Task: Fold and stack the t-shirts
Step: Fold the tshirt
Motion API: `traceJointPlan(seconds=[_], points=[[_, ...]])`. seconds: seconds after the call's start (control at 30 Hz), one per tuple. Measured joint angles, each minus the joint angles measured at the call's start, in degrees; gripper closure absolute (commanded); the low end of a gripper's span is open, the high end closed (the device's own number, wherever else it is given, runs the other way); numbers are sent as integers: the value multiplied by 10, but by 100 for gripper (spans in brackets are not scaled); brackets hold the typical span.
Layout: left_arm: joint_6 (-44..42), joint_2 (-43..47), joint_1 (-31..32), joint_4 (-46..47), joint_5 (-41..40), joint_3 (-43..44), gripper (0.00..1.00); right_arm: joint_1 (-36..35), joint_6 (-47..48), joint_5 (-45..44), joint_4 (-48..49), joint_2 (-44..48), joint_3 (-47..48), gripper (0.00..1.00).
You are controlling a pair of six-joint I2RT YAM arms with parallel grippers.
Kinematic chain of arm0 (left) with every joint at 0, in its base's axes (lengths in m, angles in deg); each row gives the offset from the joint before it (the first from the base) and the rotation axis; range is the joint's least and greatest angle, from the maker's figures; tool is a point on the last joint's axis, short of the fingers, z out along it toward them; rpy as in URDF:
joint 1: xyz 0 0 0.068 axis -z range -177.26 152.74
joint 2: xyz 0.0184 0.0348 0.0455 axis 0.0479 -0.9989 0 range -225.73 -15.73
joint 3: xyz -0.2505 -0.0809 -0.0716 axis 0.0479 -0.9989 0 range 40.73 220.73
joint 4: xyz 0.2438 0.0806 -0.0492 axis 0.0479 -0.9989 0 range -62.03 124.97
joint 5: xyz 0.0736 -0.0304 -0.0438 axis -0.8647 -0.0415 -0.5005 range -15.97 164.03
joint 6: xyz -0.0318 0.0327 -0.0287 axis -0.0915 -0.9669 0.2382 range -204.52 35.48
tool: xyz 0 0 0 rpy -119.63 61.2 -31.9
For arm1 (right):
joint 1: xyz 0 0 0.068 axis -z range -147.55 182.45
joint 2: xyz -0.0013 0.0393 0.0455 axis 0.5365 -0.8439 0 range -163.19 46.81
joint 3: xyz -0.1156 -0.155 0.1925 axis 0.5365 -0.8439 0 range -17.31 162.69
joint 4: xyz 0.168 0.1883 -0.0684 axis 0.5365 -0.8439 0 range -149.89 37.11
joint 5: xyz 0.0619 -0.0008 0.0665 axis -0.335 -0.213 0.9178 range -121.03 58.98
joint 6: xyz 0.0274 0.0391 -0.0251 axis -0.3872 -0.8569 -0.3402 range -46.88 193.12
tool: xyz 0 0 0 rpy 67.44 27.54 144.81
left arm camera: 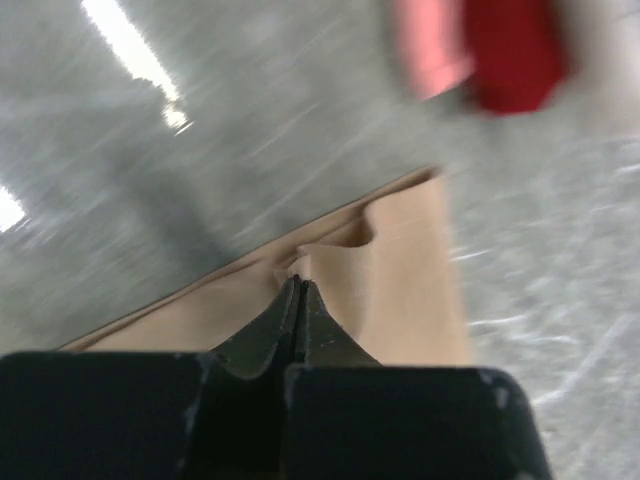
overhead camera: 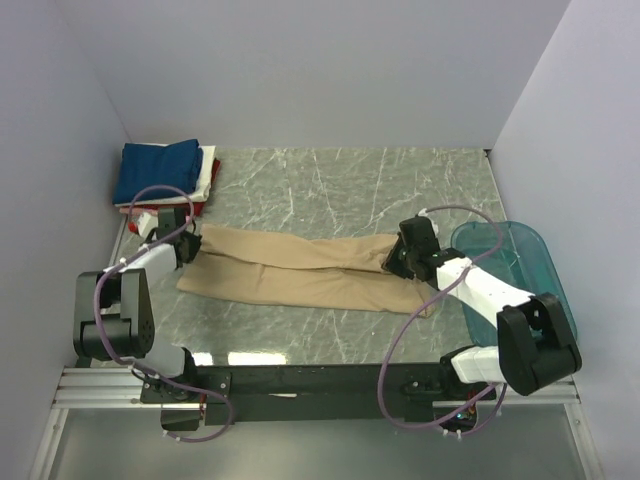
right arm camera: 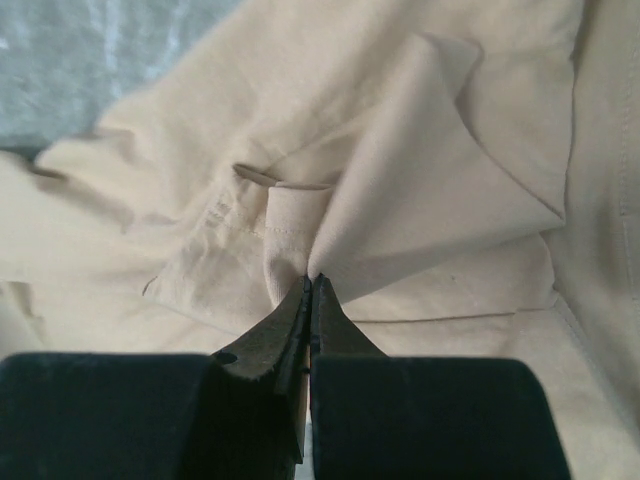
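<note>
A pair of tan trousers stretched along the bench [overhead camera: 400, 190].
Ends pinched in the closed left jaws and right jaws.

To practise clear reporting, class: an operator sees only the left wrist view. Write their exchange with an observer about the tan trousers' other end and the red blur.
Operator: Who holds the trousers' far end?
Observer: The right gripper, shut on a fold of the tan trousers.
Operator: What is that red blur?
Observer: A folded stack in the table's far left corner, a navy t-shirt on top.
</note>
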Motion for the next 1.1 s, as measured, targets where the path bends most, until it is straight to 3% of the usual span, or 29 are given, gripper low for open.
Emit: traceJointPlan(seconds=[0.3, 0.53, 0.87, 0.97, 1.07, 1.1], points=[[64, 70, 0, 43, -5, -138, 100, -2, -15, 24, 32, -32, -57, 100], [90, 165, 0, 4, -26, -198, 100, -2, -27, 45, 55, -30, -79, 100], [104, 341, 0, -110, -31, -260, 100, -2, -38, 76, 32, 99, -172, 99], [103, 369, 0, -121, -35, -260, 100, -2, -37, 80, 10, 123, -179, 92], [101, 364, 0, -132, -35, -248, 100, -2, -32, 81, -10, 130, -174, 66], [98, 359, 0, -137, -35, -241, 100, -2, -31, 81, -19, 136, -171, 62]])
